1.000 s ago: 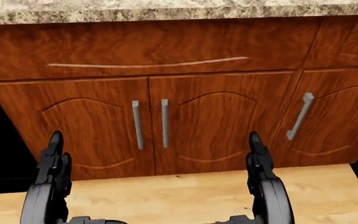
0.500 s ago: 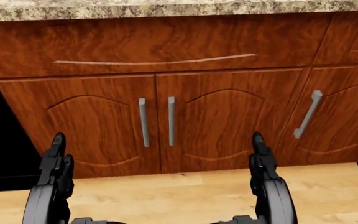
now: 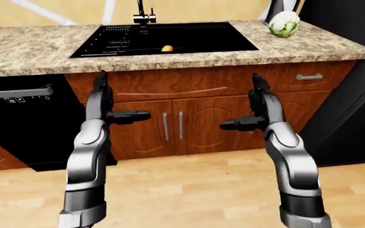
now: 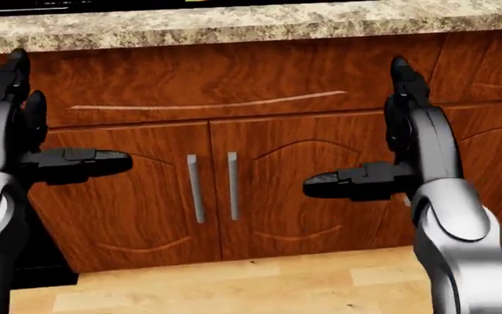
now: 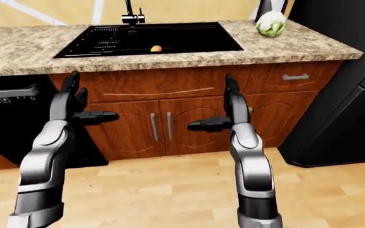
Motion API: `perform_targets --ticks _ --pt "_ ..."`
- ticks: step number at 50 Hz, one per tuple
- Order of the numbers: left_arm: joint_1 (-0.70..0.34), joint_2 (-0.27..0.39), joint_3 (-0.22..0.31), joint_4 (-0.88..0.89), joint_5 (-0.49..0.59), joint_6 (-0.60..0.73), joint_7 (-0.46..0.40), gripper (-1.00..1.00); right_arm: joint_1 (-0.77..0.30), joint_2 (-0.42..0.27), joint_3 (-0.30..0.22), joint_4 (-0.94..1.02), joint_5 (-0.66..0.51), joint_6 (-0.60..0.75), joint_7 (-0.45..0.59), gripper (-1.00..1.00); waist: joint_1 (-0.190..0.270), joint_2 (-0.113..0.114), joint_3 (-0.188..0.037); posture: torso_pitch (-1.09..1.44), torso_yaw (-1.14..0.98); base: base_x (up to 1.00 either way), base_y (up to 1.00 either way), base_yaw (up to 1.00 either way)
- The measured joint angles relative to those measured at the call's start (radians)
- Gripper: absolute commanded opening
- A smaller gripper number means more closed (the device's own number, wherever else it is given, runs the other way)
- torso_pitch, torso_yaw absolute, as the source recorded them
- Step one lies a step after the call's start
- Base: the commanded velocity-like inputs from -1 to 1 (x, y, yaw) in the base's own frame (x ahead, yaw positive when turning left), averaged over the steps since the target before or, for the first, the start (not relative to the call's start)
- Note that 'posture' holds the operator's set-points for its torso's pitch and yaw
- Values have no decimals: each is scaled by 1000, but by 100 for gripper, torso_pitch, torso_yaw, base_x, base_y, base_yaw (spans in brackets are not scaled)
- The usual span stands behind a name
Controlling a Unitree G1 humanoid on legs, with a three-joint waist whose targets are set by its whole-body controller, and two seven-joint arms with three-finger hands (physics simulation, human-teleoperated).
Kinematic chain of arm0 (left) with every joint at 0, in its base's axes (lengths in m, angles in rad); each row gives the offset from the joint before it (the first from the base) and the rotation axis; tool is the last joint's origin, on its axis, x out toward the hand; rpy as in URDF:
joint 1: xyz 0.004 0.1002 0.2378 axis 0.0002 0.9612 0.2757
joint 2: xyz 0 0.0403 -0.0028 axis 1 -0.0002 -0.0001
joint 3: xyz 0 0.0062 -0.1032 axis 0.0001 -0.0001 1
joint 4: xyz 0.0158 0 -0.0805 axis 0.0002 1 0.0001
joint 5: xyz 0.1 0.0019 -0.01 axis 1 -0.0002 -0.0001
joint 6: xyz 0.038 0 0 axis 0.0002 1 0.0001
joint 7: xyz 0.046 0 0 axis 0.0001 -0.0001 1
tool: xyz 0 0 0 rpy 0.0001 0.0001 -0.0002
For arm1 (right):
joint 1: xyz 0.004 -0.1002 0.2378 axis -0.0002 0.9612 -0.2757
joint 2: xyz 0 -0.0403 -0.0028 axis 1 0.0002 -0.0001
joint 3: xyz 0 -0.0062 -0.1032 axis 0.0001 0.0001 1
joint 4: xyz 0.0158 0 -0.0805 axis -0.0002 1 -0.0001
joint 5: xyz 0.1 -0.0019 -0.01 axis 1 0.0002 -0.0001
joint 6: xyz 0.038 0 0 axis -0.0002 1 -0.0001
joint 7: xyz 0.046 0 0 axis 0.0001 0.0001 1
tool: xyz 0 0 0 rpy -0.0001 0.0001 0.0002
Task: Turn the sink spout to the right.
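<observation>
A black sink [image 3: 230,43] is set in the speckled stone counter [image 3: 30,52] at the top of the left-eye view. The black faucet [image 3: 143,17] stands at its far edge; only its lower stem shows, and the spout is cut off by the top of the view. A small orange-yellow fruit [image 3: 167,48] lies in the basin. My left hand [image 3: 109,102] and right hand [image 3: 252,107] are raised before the wooden cabinet doors [image 3: 195,126], below counter height. Both are open and empty, thumbs pointing inward.
A cauliflower [image 3: 284,23] sits on the counter right of the sink. A black dishwasher [image 3: 17,118] is left of the cabinet, a tall black appliance [image 3: 354,85] at the right. A drawer with a handle [image 3: 309,76] is at the right. Wooden floor lies below.
Both arms have risen in the head view, from low with fingers pointing up to chest height before the cabinet doors. The camera shifted slightly.
</observation>
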Motion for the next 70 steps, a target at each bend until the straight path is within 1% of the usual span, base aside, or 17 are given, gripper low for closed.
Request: perform_targets --ticks 9,15,21,26,28,34,40,41,44,46,49,53,55,58,61,65,70 --pt "-250 133 22 231 -40 100 19 100 -347 -164 -69 226 60 198 44 100 -1 -1 22 0 0 0 0 0" --pt "-351 190 21 394 -35 86 15 100 -446 -229 -73 327 88 220 58 100 1 2 27 0 0 13 0 0" --pt "-421 219 28 443 -33 83 16 100 -544 -271 -89 544 108 131 61 100 2 -14 40 0 0 30 0 0" --pt "-432 205 0 401 -35 103 18 100 -527 -277 -82 544 114 127 46 100 -14 31 41 0 0 30 0 0" --pt "-434 207 -3 393 -37 115 13 100 -533 -279 -79 529 117 142 46 100 -14 63 40 0 0 30 0 0" --pt "-412 226 26 408 -24 129 22 100 -532 -270 -63 514 135 161 54 100 10 43 42 0 0 35 0 0" --pt "-439 235 23 388 -21 124 23 100 -551 -283 -72 498 134 159 51 100 23 -59 42 0 0 48 0 0" --pt "-437 227 20 385 -20 118 22 100 -548 -288 -76 495 133 153 51 100 14 -49 47 0 0 52 0 0" --pt "-428 216 3 405 -25 119 13 100 -530 -291 -85 500 128 158 47 100 -3 -57 48 0 0 54 0 0" --pt "-424 217 5 403 -27 127 11 100 -533 -293 -84 496 124 164 45 100 -8 -45 42 0 0 17 0 0" --pt "-436 222 11 378 -21 119 15 100 -554 -294 -96 480 129 160 48 100 -11 -32 60 0 0 0 0 0" --pt "-428 218 5 379 -17 109 14 100 -548 -294 -95 519 160 148 58 100 -9 30 59 0 0 0 0 4" --pt "-403 214 10 403 -12 111 16 100 -517 -280 -79 537 166 152 59 100 10 19 57 0 0 0 0 46" --pt "-391 211 9 427 -8 140 18 100 -509 -285 -73 539 173 179 61 100 27 40 41 0 0 0 0 68" --pt "-411 220 16 390 -6 143 20 100 -527 -295 -79 511 175 178 61 100 20 14 28 0 0 0 0 69" --pt "-442 234 25 352 -7 119 21 100 -559 -303 -75 487 166 158 61 100 0 -66 22 0 0 0 0 54" --pt "-417 219 11 369 -14 125 17 100 -546 -303 -80 489 147 160 60 100 -6 -73 8 0 0 0 0 32"
